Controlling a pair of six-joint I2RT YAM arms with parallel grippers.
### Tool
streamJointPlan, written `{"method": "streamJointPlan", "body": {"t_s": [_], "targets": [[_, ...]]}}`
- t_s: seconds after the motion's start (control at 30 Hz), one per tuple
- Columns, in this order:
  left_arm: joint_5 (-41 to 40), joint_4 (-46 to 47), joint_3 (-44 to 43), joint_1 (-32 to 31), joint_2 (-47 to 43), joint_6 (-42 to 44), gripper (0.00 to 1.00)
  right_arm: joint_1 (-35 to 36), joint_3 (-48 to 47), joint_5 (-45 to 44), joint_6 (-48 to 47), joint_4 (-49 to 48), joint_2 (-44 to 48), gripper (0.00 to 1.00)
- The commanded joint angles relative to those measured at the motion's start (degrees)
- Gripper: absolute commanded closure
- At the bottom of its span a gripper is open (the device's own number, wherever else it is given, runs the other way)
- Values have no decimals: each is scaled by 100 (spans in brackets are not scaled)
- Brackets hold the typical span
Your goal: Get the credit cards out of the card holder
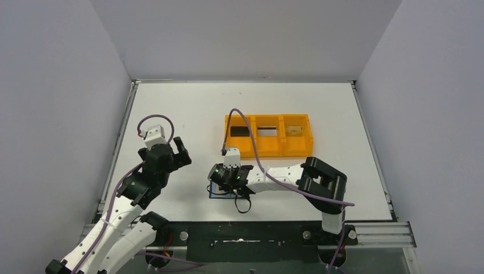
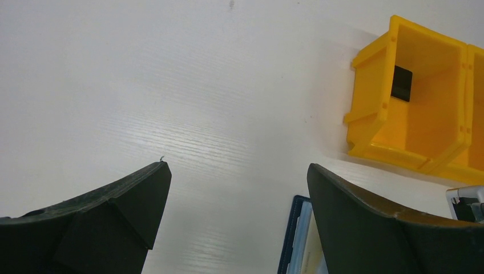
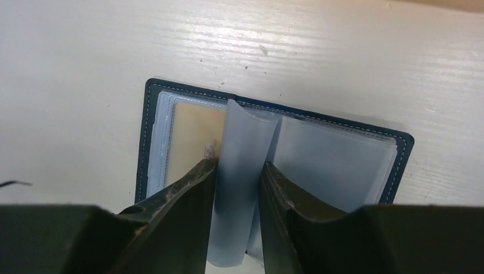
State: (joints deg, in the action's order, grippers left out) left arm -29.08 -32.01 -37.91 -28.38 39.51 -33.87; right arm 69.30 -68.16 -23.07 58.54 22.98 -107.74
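Note:
The card holder, dark navy with pale blue clear sleeves, lies open on the white table. A pale beige credit card shows in its left pocket. My right gripper reaches down over the centre fold, its fingers pressed on both sides of an upright curled plastic sleeve. From above, the right gripper covers most of the card holder. My left gripper hovers to the left, open and empty. The card holder's edge peeks beside its right finger.
An orange three-compartment tray stands just behind the card holder, with a dark card in its left compartment and flat items in the other two. From the left wrist its corner and the dark card show. Grey walls enclose the table.

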Motion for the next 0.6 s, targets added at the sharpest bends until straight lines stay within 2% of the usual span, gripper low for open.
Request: {"method": "streamJointPlan", "body": {"t_s": [0.0, 0.13, 0.27, 0.4, 0.57], "targets": [[117, 157, -58, 34, 40, -6, 8, -84, 392, 275, -113, -754, 572, 69], [324, 196, -44, 30, 92, 13, 8, -259, 1130, 807, -161, -1825, 1017, 70], [878, 387, -15, 26, 144, 164, 9, -505, 1854, 1358, -58, -2884, 1371, 69], [1879, 572, 76, 35, 87, -18, 9, -729, 2466, 1789, 167, -3746, 1595, 68], [3602, 1872, 1091, 30, -154, -979, 18, -926, 2922, 2008, 438, -4227, 1745, 69]]}}
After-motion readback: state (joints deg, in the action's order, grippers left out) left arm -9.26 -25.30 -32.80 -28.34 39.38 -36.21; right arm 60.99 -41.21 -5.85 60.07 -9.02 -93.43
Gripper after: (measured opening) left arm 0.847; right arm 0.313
